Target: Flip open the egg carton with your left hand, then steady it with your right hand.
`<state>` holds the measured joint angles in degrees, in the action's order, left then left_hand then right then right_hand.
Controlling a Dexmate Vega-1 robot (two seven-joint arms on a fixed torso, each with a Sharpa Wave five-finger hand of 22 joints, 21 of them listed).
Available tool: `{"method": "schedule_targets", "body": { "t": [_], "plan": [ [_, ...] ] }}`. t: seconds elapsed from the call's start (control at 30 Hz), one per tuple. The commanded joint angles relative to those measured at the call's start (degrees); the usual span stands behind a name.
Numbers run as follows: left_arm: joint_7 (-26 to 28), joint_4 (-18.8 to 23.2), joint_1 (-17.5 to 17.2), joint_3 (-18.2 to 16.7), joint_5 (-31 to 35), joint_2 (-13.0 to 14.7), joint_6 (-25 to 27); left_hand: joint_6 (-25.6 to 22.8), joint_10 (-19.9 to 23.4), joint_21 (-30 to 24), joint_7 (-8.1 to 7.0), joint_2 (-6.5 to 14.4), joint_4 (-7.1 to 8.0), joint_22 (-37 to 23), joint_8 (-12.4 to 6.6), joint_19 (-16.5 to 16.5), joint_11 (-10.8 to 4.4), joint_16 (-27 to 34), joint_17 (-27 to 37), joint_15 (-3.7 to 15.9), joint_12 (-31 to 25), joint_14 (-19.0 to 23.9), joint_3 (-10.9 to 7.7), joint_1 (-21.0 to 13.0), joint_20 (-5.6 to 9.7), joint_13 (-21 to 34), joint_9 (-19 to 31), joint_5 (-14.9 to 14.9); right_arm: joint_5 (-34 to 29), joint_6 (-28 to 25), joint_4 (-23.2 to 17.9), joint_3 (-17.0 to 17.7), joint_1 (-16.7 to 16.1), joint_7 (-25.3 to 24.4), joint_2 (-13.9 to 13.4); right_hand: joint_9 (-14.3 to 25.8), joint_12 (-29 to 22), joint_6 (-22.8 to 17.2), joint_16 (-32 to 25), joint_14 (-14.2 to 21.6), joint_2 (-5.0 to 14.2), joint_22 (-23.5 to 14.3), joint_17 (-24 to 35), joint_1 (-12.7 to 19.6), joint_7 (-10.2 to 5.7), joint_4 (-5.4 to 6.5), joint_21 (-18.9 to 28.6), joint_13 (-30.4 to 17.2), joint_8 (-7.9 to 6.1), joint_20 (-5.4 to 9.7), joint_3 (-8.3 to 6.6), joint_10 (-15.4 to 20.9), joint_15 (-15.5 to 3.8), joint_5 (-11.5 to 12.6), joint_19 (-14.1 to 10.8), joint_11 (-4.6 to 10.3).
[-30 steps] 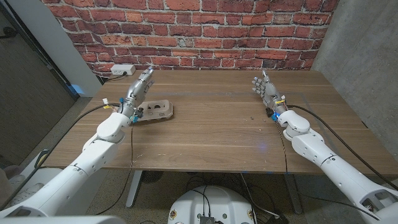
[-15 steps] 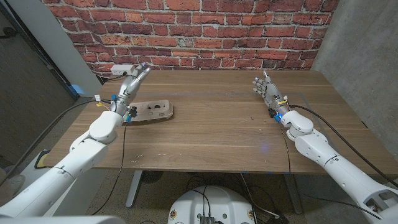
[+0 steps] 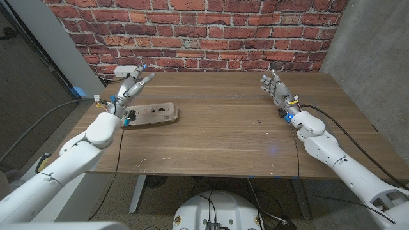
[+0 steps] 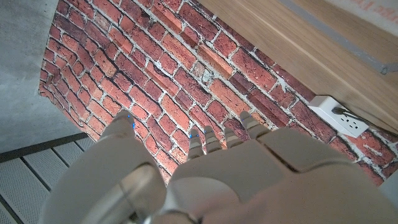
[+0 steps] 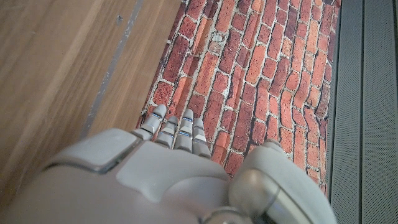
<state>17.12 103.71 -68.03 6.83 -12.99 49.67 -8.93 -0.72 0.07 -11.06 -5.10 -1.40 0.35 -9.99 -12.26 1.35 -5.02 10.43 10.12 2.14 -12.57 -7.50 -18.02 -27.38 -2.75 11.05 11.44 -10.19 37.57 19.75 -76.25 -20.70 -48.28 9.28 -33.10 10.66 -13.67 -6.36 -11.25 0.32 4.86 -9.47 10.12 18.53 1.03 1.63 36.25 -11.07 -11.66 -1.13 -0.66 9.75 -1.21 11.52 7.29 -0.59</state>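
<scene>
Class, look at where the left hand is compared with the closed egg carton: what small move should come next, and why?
Probably bring the left hand down and toward the egg carton. The carton lies closed on the table, while the hand hangs open beyond its left end, holding nothing. The right hand waits far off, open.

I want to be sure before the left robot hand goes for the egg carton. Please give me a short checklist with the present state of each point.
1. Egg carton lies on the table, lid closed: ok.
2. Left robot hand holds nothing, fingers apart: ok.
3. Left robot hand touches the carton: not ok, it hangs raised beyond the carton's left end.
4. Right robot hand holds nothing, fingers apart: ok.
5. Right robot hand near enough to steady the carton: not ok, it is far across the table.
6. Which side the lid opens: cannot tell.
</scene>
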Motion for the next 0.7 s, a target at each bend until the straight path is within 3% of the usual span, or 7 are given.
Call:
{"method": "schedule_targets", "body": {
  "t": [0.03, 0.13, 0.2, 0.27, 0.37, 0.47, 0.7],
  "plan": [
    [1.97, 4.56, -2.15, -1.31, 7.92, 4.19, 6.25, -0.38, 0.41, -0.29, -1.45, -0.1, -0.6, -0.21, -0.15, -0.09, -0.39, 0.32, 0.16, 2.7, -0.47, 0.36, -0.19, -0.77, 0.37, 0.31, 0.11, -0.46, -1.5, 1.68, -0.04, -0.04, 0.16, 0.09, -0.4, 0.15, -0.28, -0.67, -0.17, 0.58, -0.04, -0.24, 0.16, 1.02, 0.08, -0.14, -0.14, -0.14, -0.37, -0.18, -0.16, 0.58, -0.16, 0.26, -0.36, 0.06],
    [0.92, 5.5, -2.72, -2.01, 8.77, 5.72, 7.96, -0.04, -0.25, -0.26, -2.6, -0.3, -0.73, -0.19, 0.04, -0.07, -0.65, 0.26, 0.17, 2.58, -0.17, 0.29, -0.08, -0.82, 0.28, 0.3, 0.1, -0.51, -2.35, 1.17, -0.8, -0.26, 0.03, -0.39, -1.08, 0.15, -0.27, -0.7, -0.1, 0.53, -0.06, -0.24, 0.16, 1.22, 0.15, -0.29, -0.29, -0.14, -0.34, -0.17, -0.21, 0.58, -0.16, 0.23, -0.39, -0.14],
    [1.12, 6.5, -3.15, -2.42, 10.03, 6.48, 9.66, 0.01, -0.84, -0.14, -2.85, -0.52, -0.8, -0.21, 0.11, 0.27, -0.92, 0.05, 0.21, 1.41, 0.09, -0.3, 0.09, -0.73, -0.81, 0.31, 0.1, -0.56, -2.53, 0.99, -1.05, -0.25, -0.06, -0.74, -1.21, 0.15, -0.26, -0.67, -0.08, 0.51, -0.08, -0.25, 0.16, 1.28, 0.18, -0.34, -0.35, -0.13, -0.31, -0.16, -0.22, 0.57, -0.15, 0.22, -0.41, -0.09],
    [0.31, 7.36, -3.49, -3.08, 10.33, 7.42, 10.8, 0.06, -1.52, 0.22, -2.98, -0.73, -0.78, -0.3, 0.19, 1.56, -0.84, -0.38, 0.33, -0.05, 0.36, -2.23, 0.37, -0.44, -2.99, 0.34, 0.13, -0.62, -3.06, 0.63, -1.58, -0.31, -0.15, -1.25, -1.61, 0.14, -0.24, -0.71, -0.04, 0.5, -0.12, -0.25, 0.16, 1.38, 0.25, -0.43, -0.45, -0.13, -0.3, -0.18, -0.23, 0.54, -0.1, 0.19, -0.45, -0.28],
    [-0.23, 8.15, -3.89, -3.76, 11.66, 8.69, 12.31, 0.7, -2.2, 0.08, -3.67, -1.17, -0.64, -0.47, 0.48, 2.26, -0.89, -0.2, 0.59, -1.3, 0.52, -3.84, 0.9, 0.25, -8.38, 0.42, 0.17, -0.64, -2.96, 0.04, -2.14, -0.23, -0.3, -1.69, -1.77, 0.14, -0.23, -0.7, -0.01, 0.48, -0.21, -0.25, 0.16, 1.45, 0.23, -0.51, -0.54, -0.13, -0.27, -0.21, -0.21, 0.55, -0.06, 0.16, -0.49, -0.24],
    [-0.89, 8.23, -4.31, -4.17, 12.7, 9.68, 13.07, 0.89, -1.94, -0.19, -4.11, -1.47, -0.58, -0.54, 0.55, 1.83, -1.19, 0.39, 0.67, -1.65, 0.34, -2.87, 1.18, 0.58, -9.25, 0.48, 0.18, -0.67, -3.34, 0.17, -2.2, -0.28, -0.29, -1.95, -1.86, 0.14, -0.21, -0.68, 0.01, 0.48, -0.35, -0.25, 0.17, 1.48, 0.23, -0.58, -0.62, -0.13, -0.24, -0.22, -0.16, 0.51, -0.09, 0.12, -0.53, -0.2],
    [-0.99, 8.31, -5.45, -4.24, 15.72, 10.81, 13.84, 1.05, -1.27, -0.71, -4.06, -1.86, -0.65, -0.58, 0.56, 0.62, -1.74, 1.04, 0.69, -0.39, 0.01, -1.04, 1.48, 0.77, -9.11, 0.55, 0.19, -0.81, -3.4, -0.07, -2.61, -0.27, -0.48, -1.9, -2.26, 0.14, -0.18, -0.68, 0.05, 0.51, -0.64, -0.25, 0.19, 1.56, 0.24, -0.75, -0.86, -0.12, -0.17, -0.22, -0.05, 0.51, -0.1, 0.03, -0.65, -0.22]
  ]
}}
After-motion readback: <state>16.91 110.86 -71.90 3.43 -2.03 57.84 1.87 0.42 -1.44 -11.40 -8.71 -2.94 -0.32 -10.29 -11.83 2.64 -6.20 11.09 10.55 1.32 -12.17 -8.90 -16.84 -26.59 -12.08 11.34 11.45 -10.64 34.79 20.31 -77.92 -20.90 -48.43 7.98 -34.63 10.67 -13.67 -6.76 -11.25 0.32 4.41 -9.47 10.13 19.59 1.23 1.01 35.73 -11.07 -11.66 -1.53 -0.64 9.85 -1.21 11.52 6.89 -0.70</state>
